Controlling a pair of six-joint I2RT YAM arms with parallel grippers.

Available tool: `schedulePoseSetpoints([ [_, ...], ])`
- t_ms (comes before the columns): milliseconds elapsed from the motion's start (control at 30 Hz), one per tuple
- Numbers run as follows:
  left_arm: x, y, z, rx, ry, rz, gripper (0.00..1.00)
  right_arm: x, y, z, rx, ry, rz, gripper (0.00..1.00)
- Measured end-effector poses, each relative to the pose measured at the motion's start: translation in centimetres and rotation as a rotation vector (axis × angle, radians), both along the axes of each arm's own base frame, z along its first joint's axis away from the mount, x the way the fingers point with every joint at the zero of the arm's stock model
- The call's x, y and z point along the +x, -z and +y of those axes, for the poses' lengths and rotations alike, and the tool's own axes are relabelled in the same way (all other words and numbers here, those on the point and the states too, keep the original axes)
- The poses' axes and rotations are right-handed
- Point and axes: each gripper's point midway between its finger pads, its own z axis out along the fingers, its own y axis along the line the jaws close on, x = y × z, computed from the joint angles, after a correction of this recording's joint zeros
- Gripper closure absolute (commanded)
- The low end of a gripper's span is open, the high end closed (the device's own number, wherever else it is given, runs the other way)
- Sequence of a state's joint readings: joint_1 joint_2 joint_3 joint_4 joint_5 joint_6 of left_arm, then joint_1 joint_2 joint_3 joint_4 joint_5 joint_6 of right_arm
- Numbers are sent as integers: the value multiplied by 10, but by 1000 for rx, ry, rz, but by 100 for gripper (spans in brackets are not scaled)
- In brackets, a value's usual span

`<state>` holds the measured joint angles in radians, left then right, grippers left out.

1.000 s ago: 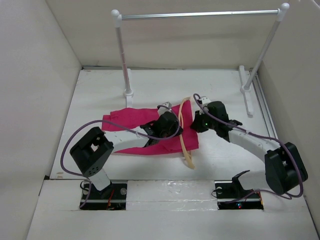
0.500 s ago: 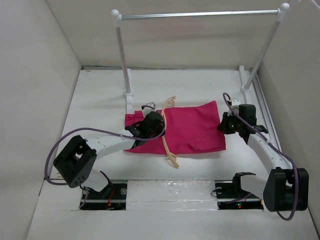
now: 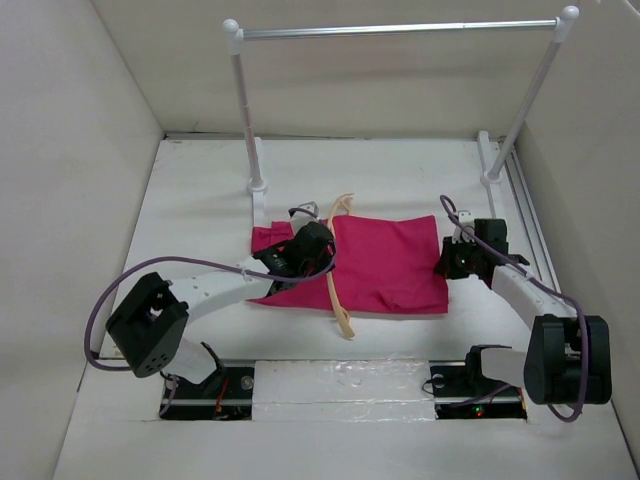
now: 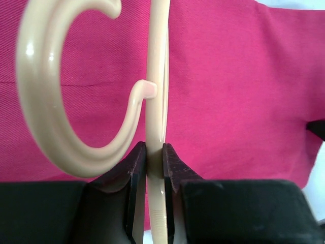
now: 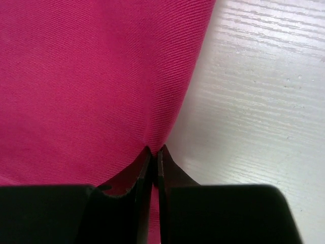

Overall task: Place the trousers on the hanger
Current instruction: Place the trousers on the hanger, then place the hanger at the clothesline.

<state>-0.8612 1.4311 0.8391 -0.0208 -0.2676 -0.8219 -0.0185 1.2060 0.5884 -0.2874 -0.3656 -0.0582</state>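
Left gripper (image 4: 154, 152) is clamped on the thin edge of the tan hanger (image 3: 332, 290) right beside its hook, at the 9 o'clock side of the pink trousers (image 3: 390, 262). The hanger stands edge-on over the left part of the cloth, running roughly 12 to 6 o'clock, its lower tip past the near hem over the white table (image 3: 200, 220). Right gripper (image 5: 154, 152) has its fingers pressed together, pinching the trousers' 3 o'clock edge, cloth spread flat between both grippers, rail frame (image 3: 400, 30) at 12 o'clock, well apart
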Motion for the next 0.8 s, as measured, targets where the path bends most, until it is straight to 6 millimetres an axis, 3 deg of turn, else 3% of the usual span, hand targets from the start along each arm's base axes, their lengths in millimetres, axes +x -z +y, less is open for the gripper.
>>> schedulePoseSetpoints([
  [33,-1,-3,-2,0,4,-3,100,-1,2,0,0,-1,6,77],
  [67,-1,-6,-4,0,7,-7,100,-1,3,0,0,-3,7,55],
  [167,-2,-15,-8,-5,14,-16,100,-2,-3,3,-1,-20,-9,36],
  [300,-3,-37,-13,-43,22,-40,100,-4,-37,16,-3,-80,-83,32],
  [433,2,-74,-20,-94,24,-83,100,-9,-110,61,59,-201,-266,30],
  [533,7,-117,-30,-124,42,-136,100,-35,-158,113,166,-332,-362,25],
  [667,19,-191,-40,-189,59,-247,100,-77,-203,174,304,-472,-384,18],
  [800,25,-248,-44,-238,70,-347,100,-83,-245,211,410,-491,-401,15],
])
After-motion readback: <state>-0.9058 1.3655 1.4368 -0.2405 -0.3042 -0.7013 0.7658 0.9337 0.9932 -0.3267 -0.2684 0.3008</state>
